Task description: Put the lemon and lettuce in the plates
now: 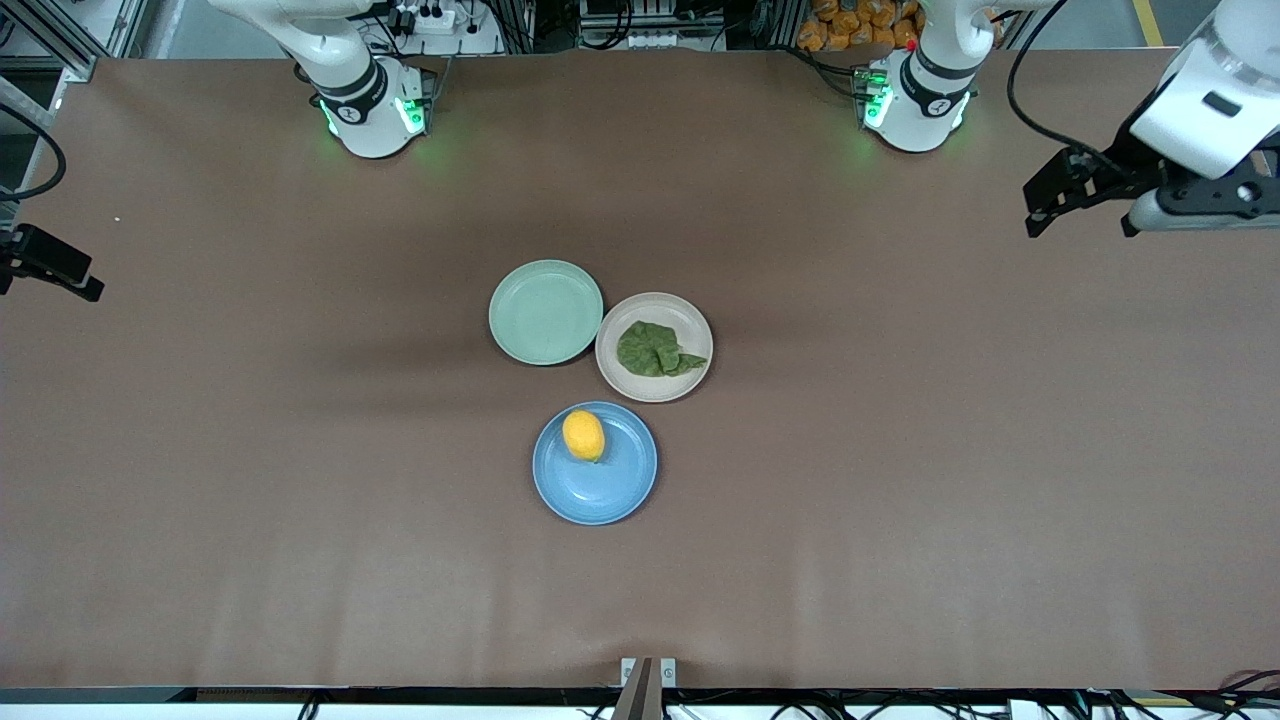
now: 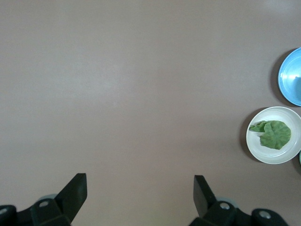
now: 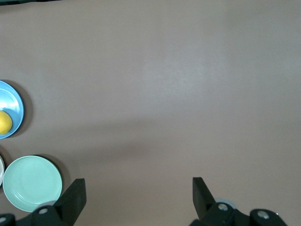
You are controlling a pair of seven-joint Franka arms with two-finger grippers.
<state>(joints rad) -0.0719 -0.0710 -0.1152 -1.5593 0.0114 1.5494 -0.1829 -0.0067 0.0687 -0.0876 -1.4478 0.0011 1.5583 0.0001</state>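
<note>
The lemon (image 1: 583, 435) lies in the light blue plate (image 1: 600, 490), near that plate's rim. The lettuce (image 1: 655, 350) lies in the beige-pink plate (image 1: 660, 387). Both plates sit mid-table and nearly touch. My left gripper (image 1: 1045, 205) hangs over the left arm's end of the table, open and empty, as the left wrist view (image 2: 140, 188) shows. That view also shows the lettuce (image 2: 273, 134) in its plate (image 2: 263, 151). My right gripper (image 1: 55, 268) is at the right arm's end, open and empty in the right wrist view (image 3: 138, 190), where the lemon (image 3: 3, 122) shows at the edge.
A mint-green plate (image 1: 545, 312) sits beside the beige-pink plate, toward the right arm's end, with nothing in it. Brown table surface (image 1: 900, 450) stretches around the three plates. The two arm bases stand along the table's edge farthest from the front camera.
</note>
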